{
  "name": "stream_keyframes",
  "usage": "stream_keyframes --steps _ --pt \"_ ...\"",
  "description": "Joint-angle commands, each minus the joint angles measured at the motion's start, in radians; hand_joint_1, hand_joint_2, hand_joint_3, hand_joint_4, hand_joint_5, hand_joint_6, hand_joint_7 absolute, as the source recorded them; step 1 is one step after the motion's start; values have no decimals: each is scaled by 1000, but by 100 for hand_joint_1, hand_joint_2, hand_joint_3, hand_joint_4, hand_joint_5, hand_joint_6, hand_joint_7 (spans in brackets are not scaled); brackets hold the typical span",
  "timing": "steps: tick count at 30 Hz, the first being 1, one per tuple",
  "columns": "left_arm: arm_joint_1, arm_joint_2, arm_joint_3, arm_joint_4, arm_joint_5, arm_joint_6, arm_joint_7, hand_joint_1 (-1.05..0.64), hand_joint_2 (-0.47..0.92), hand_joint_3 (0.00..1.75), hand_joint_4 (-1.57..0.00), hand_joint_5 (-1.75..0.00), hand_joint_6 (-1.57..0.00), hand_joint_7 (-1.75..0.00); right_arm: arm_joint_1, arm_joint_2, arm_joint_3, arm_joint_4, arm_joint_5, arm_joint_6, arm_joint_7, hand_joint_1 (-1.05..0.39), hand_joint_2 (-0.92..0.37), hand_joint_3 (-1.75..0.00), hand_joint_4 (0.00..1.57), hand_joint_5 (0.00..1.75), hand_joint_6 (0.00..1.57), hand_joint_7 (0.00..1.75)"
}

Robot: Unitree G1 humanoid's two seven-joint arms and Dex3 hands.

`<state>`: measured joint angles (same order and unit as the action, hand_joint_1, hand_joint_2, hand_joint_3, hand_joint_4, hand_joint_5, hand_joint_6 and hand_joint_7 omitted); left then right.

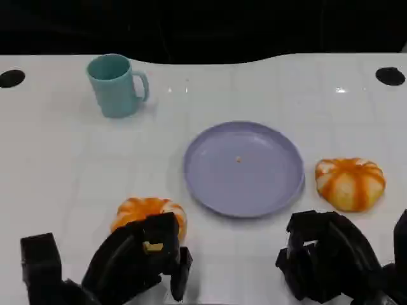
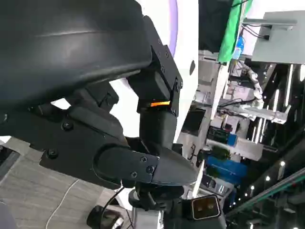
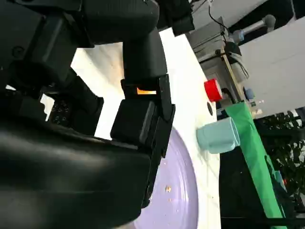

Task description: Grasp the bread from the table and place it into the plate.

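Note:
Two orange-and-white bread rolls lie on the white table. One bread roll [image 1: 350, 183] sits right of the lilac plate [image 1: 267, 181]. The other bread roll [image 1: 146, 211] lies near the plate's front left, its near side hidden by my left hand [image 1: 137, 257]. That hand hovers just in front of it, fingers apart, gripping nothing. My right hand [image 1: 324, 254] is at the lower right, in front of the right roll and apart from it, holding nothing. The right wrist view shows the plate [image 3: 176, 191] beyond my right hand's fingers [image 3: 143, 119]. A sliver of plate [image 2: 172, 24] shows past my left hand [image 2: 119, 119].
A teal mug [image 1: 117, 84] stands at the back left, well away from the plate; the mug [image 3: 219, 136] is also in the right wrist view, with a red object [image 3: 213, 89] beyond it. Two dark holes [image 1: 11, 78] mark the table's far corners. Lab equipment stands beyond the table.

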<state>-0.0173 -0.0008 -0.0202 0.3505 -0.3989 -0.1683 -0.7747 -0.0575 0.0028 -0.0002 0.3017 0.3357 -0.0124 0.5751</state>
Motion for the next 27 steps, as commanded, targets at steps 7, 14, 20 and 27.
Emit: stream_keyframes --steps 7,14,20,27 --pt "-5 12 11 2 -2 -6 -8 -78 83 25 -102 -172 -95 -148 -8 -8 -5 -3 -1 3 -3 -105 -4 -143 148 143 157 103" --pt "-6 10 12 -2 -1 -6 -6 -78 83 25 -102 -173 -95 -148 -9 -7 -7 6 3 -6 5 -105 -4 -144 148 144 157 102" --pt "-6 7 16 -1 -6 -8 -10 -79 85 22 -102 -172 -95 -147 -6 -8 -4 -4 -1 3 -2 -105 -3 -144 148 143 157 102" --pt "-9 10 22 -17 -13 -28 -26 -80 90 12 -98 -168 -91 -139 -7 -9 -6 2 4 -3 6 -105 -3 -144 147 143 157 100"
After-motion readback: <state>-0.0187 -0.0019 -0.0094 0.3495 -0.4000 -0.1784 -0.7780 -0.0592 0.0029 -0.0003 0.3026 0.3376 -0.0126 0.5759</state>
